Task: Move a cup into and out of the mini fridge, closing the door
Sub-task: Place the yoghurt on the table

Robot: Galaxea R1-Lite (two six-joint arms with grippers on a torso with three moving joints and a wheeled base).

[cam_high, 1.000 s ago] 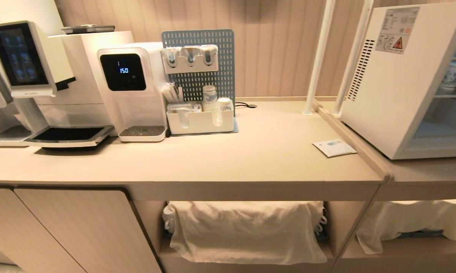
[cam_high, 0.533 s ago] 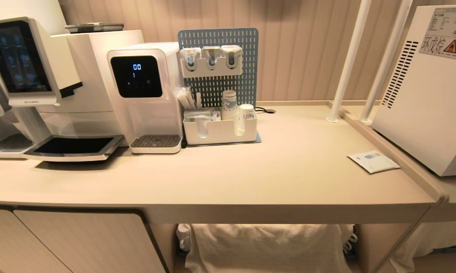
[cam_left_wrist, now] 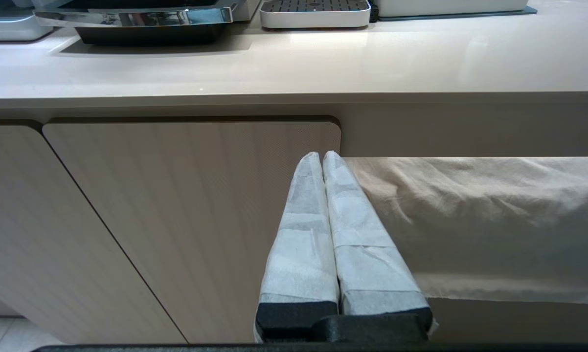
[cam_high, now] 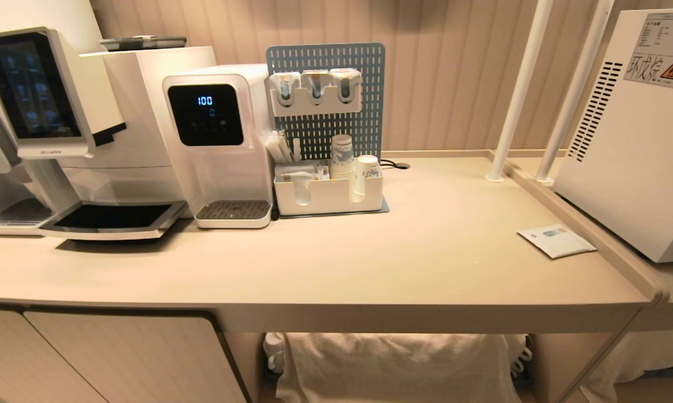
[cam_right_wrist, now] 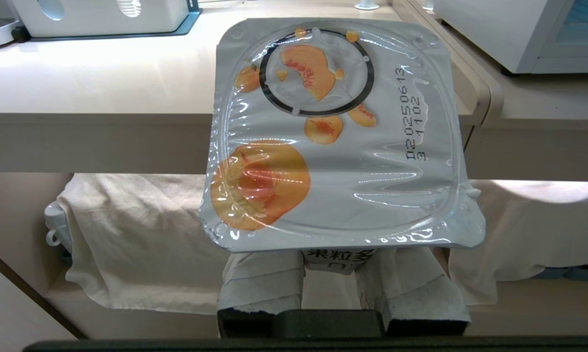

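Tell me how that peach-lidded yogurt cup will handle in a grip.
The cup, pinched below its lid by the right gripper, probably is light. Its wrinkled film lid looks thin, so likely easy to dent. The lid overhangs the narrower body, so it may tip easily when set down.

The white water dispenser's (cam_high: 219, 140) black display reads "100". The small cup's foil lid (cam_right_wrist: 338, 137), printed with peaches, carries "D20250613 3 1102". The boxy white mini fridge's (cam_high: 633, 145) side sticker shows "环戊烷" beside a warning triangle.

warm, bright overhead light; glare on the worktop (cam_left_wrist: 294, 54) and foil lid (cam_right_wrist: 338, 137); head view edges bend.
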